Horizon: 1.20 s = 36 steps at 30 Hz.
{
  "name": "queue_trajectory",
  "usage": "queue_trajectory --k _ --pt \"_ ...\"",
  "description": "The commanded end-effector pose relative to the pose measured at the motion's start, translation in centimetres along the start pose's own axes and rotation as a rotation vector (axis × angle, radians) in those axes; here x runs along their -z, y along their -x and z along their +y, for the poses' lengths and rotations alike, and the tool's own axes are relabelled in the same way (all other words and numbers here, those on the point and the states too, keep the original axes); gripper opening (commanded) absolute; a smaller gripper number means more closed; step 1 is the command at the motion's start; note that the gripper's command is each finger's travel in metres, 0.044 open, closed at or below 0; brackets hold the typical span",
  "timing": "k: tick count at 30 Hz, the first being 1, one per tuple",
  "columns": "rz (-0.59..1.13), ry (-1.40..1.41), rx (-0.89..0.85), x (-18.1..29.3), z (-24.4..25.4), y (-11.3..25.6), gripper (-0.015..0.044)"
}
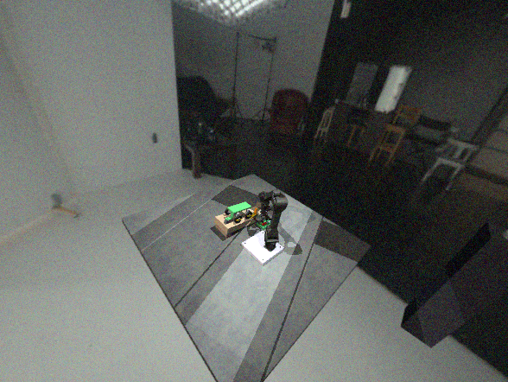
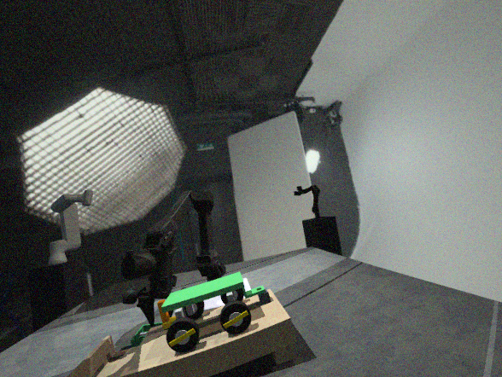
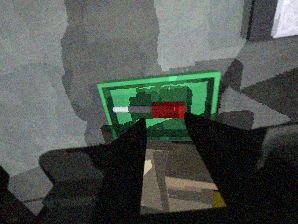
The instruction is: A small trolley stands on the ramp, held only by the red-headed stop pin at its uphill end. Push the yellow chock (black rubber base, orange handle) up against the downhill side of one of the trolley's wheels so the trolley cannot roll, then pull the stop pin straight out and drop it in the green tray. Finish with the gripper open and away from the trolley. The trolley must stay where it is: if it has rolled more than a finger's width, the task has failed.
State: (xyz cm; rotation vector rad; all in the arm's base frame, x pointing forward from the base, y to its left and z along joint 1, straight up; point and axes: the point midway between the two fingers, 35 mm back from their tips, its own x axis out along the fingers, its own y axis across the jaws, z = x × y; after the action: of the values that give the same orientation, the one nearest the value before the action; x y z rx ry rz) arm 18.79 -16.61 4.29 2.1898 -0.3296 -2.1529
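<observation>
The trolley (image 1: 238, 207) (image 2: 205, 291), with a green top and black wheels, stands on the wooden ramp (image 1: 224, 226) (image 2: 239, 347). The chock's orange handle (image 2: 163, 313) (image 1: 255, 212) stands upright at the downhill side of the trolley's far lower wheel. Its base is mostly hidden, so contact cannot be told. The red-headed stop pin (image 3: 167, 109) lies on its side in the green tray (image 3: 150, 80) (image 2: 138, 336). My gripper (image 3: 164, 119) (image 2: 150, 322) is partly open and empty, low over the tray. Its fingertips show on either side of the pin's red head.
The ramp's raised wooden end board (image 2: 97, 354) stands at its low end, close to the tray. The white base plate (image 1: 259, 250) of my arm lies near the ramp and tray. The dark table (image 1: 207, 264) extends around them.
</observation>
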Motion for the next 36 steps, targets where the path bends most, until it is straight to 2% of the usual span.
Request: queue_trajectory --k 1,2,8,14,20,24,36 --pt "-0.003 -0.003 -0.002 -0.2 -0.2 -0.2 0.019" --pt "-0.003 -0.003 -0.002 -0.2 -0.2 -0.2 0.019" --pt "0.0 0.0 0.0 0.0 -0.1 -0.1 0.034" --pt "0.0 0.0 0.0 0.0 -0.1 0.0 0.034" --pt "-0.002 -0.003 -0.002 -0.1 0.2 2.2 0.034" --pt "-0.002 -0.003 -0.002 -0.1 0.4 3.3 0.044" --pt "-0.002 -0.003 -0.002 -0.1 0.9 6.8 0.044"
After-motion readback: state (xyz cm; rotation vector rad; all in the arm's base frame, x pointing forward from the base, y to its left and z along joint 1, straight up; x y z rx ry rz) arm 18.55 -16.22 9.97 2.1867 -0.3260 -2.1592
